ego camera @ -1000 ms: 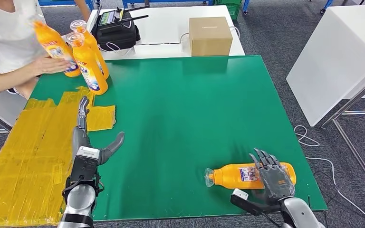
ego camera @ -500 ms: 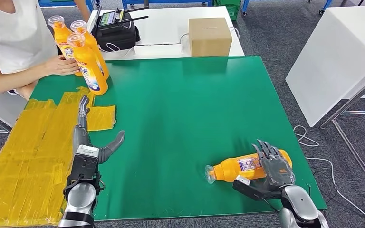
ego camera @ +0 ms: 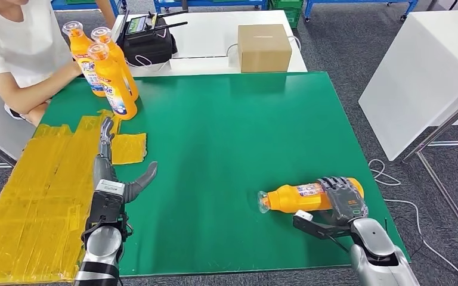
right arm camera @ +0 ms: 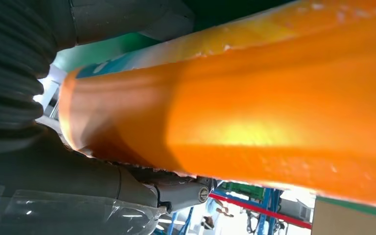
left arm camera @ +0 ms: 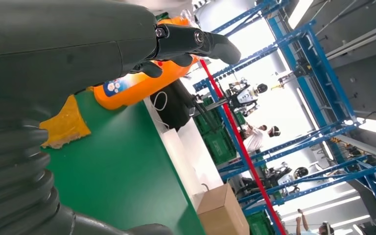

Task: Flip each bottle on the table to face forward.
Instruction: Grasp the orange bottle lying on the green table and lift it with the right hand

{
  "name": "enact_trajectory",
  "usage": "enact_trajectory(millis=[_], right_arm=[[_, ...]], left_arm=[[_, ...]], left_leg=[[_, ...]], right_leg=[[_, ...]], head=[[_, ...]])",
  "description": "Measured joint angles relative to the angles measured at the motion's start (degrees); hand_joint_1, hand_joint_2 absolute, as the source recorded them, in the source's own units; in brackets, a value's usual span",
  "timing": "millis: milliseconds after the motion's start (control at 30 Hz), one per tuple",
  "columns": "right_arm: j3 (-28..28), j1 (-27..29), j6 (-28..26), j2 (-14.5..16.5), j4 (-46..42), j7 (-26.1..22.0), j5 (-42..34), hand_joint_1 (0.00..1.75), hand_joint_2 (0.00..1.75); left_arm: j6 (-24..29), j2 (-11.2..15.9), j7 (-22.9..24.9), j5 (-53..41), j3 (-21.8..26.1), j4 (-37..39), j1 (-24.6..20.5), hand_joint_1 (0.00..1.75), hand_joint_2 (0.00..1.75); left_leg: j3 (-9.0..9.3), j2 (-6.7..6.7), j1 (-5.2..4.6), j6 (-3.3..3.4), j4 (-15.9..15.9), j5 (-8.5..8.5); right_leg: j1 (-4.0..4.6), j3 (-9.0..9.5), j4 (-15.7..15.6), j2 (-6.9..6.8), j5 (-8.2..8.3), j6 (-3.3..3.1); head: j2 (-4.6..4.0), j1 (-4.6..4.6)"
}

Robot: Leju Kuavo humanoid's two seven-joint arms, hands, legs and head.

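The right hand (ego camera: 344, 202) has closed on one lying bottle (ego camera: 298, 198); three bottles (ego camera: 104, 65) stand.

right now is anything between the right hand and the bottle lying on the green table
Nothing visible. The right hand is already on the lying bottle, its fingers curled over the base end and its thumb below the body. The green table around the bottle is bare.

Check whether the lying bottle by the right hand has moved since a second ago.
Yes. The lying bottle, held by the right hand, has shifted away from the table's near edge.
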Motion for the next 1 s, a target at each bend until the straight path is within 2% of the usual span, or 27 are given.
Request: enact_trajectory(millis=[267, 833, 933, 1000], right_arm=[[0.3, -0.9, 0.7, -1.6, 1.7, 0.0, 0.1, 1.75, 1.75], [0.8, -1.1, 1.2, -2.4, 2.3, 0.0, 0.3, 1.75, 1.75], [0.8, -1.4, -0.4, -1.5, 2.5, -0.5, -1.3, 1.75, 1.75], [0.1, -1.7, -2.6, 0.5, 2.5, -1.8, -4.9, 1.75, 1.75]], left_arm=[[0.0, 0.0, -0.1, 0.2, 0.0, 0.7, -0.2, 0.00, 1.75], [-0.1, 0.0, -0.1, 0.4, 0.0, 1.5, -0.8, 0.00, 1.75], [-0.3, 0.0, -0.1, 0.4, 0.0, 1.8, -1.0, 0.00, 1.75], [-1.6, 0.0, 0.3, 1.0, -0.1, 1.8, -0.9, 0.00, 1.75]], left_leg=[[0.30, -0.05, 0.03, 0.08, 0.0, -0.05], [0.55, -0.04, 0.02, 0.31, 0.0, -0.20], [0.53, -0.02, 0.02, 0.32, 0.0, -0.20], [0.50, 0.03, 0.03, 0.32, 0.0, -0.20]], right_leg=[[0.06, 0.47, -0.2, -0.06, -0.08, 0.13], [0.06, 0.81, -0.4, -0.06, -0.10, 0.18], [0.06, 0.88, -0.4, -0.05, -0.09, 0.18], [0.06, 0.86, -0.4, -0.02, -0.07, 0.21]], head=[[0.00, 0.02], [0.00, 0.02], [0.00, 0.03], [0.00, 0.03]])
